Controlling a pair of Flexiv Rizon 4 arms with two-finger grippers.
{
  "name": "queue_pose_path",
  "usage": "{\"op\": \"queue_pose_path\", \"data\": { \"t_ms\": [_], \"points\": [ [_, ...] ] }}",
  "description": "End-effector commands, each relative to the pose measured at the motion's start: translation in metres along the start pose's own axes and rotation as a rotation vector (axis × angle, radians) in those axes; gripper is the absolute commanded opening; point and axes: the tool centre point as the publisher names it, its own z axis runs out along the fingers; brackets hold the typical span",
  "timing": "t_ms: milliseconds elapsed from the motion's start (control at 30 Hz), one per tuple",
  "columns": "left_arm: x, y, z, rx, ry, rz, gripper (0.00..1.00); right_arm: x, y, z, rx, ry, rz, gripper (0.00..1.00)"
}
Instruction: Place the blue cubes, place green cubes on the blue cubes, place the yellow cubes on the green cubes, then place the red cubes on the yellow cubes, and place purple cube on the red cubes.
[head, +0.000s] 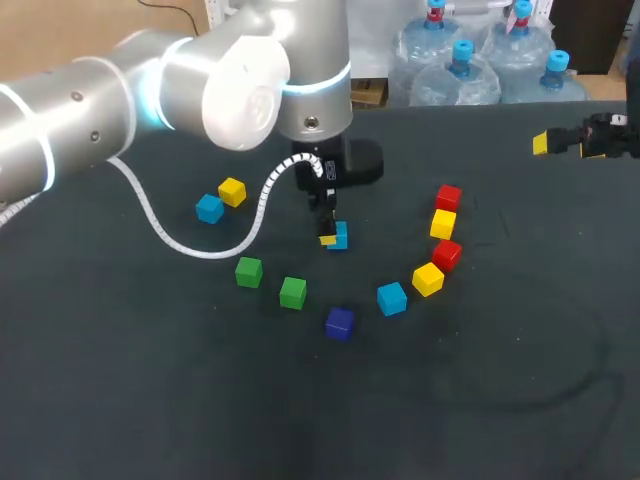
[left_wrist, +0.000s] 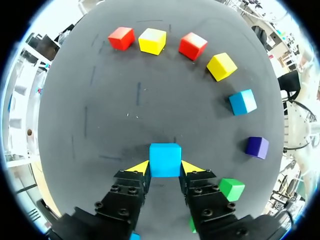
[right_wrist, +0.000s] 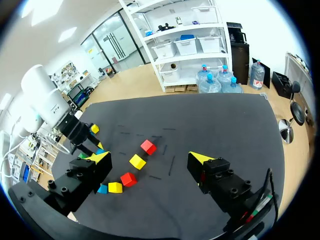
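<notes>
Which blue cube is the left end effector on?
The central blue cube, between the left end effector's fingers; the left blue cube and right blue cube sit free.

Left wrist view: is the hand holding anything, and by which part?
Yes, the left hand grips a blue cube by two opposite side faces, between its yellow tips.

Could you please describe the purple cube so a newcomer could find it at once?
On the dark table, loose cubes curve around the left pincer, which is shut on a blue cube. The purple cube lies at the curve's point nearest the head camera, between a green cube and a light blue cube. It alone is dark violet; every other colour appears at least twice.
</notes>
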Motion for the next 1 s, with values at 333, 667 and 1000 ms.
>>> {"op": "queue_pose_path", "data": {
  "t_ms": [333,667,1000],
  "points": [
    [0.0008,0.0065,0.0019,0.008,0.012,0.030,0.00,0.0002,0.0008,-0.0002,0.004,-0.001,0.001,1.00],
    [0.0004,0.0089,0.0020,0.015,0.012,0.039,0.00,0.0002,0.0008,-0.0002,0.004,-0.001,0.001,1.00],
    [0.0002,0.0074,0.0029,0.024,0.014,0.041,0.00,0.0002,0.0008,-0.0002,0.004,-0.001,0.001,1.00]
  ]
}}
